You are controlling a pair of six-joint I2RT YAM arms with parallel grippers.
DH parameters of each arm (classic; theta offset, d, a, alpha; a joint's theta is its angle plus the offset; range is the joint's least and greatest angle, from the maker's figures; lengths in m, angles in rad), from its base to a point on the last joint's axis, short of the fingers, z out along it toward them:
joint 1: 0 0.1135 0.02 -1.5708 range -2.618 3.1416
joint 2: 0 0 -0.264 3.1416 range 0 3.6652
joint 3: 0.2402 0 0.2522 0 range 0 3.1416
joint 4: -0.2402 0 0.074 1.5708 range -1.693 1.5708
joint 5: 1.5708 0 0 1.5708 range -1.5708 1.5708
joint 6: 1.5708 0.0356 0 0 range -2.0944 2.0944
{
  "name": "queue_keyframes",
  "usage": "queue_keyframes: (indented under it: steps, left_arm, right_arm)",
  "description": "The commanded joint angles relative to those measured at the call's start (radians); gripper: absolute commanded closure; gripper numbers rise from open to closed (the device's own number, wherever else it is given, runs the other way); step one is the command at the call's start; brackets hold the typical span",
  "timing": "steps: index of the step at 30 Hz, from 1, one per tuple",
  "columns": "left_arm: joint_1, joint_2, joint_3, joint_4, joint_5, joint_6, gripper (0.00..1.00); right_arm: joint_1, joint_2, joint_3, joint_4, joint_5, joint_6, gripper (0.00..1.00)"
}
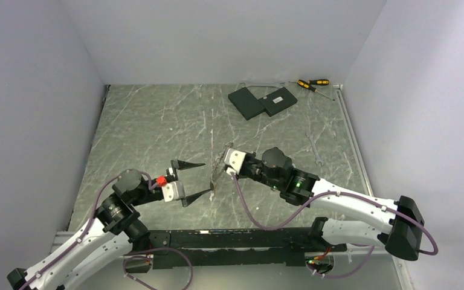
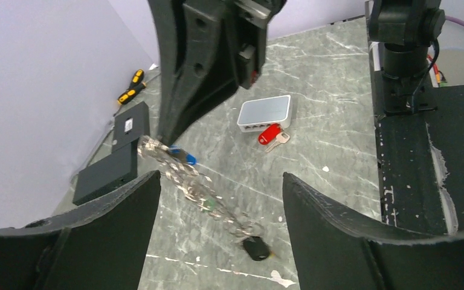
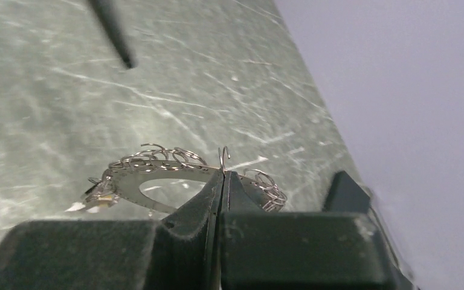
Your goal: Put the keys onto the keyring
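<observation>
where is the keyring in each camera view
top external: keyring stands edge-on, mid-picture
left wrist: keyring slants down to the right, left of centre
right wrist: keyring sits low, near centre
shared landmark: the right claw, shut on its rim

No legible text or labels

White-shelled left arm (image 1: 84, 238) and right arm (image 1: 350, 205), black joints (image 1: 132, 181), purple cables (image 1: 260, 217); black tapered fingers (image 2: 109, 229) on left gripper (image 1: 208, 177) and right gripper (image 3: 222, 175).
</observation>
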Motion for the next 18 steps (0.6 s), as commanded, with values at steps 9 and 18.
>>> queue_keyframes:
  steps: [9, 18]
  left_arm:
    - [-0.003, 0.229, 0.032, 0.211, 0.109, -0.254, 0.35]
    - [-0.070, 0.527, 0.136, 0.256, 0.031, -0.472, 0.46]
  right_arm:
    - [-0.065, -0.055, 0.008, 0.267, 0.493, 0.037, 1.00]
    - [-0.256, -0.107, 0.070, 0.214, 0.511, 0.139, 1.00]
